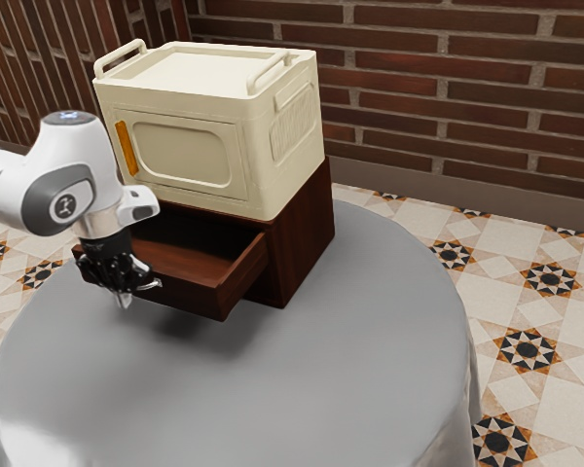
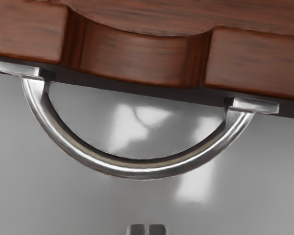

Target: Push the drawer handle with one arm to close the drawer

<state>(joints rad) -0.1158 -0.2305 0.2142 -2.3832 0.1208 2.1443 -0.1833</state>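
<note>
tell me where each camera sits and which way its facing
Exterior view: beside the arm, looking down across the round grey table at the open drawer of a cabinet under a cream storage box; arm and gripper show at its left.
Wrist view: on the hand, looking down at the metal drawer handle; two fingertips show at its lower edge.
Both share the drawer, its handle and the table.

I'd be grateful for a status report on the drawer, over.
Gripper shut, empty, near the handle. Drawer open, handle on its front. No obstruction seen. Over.
</note>
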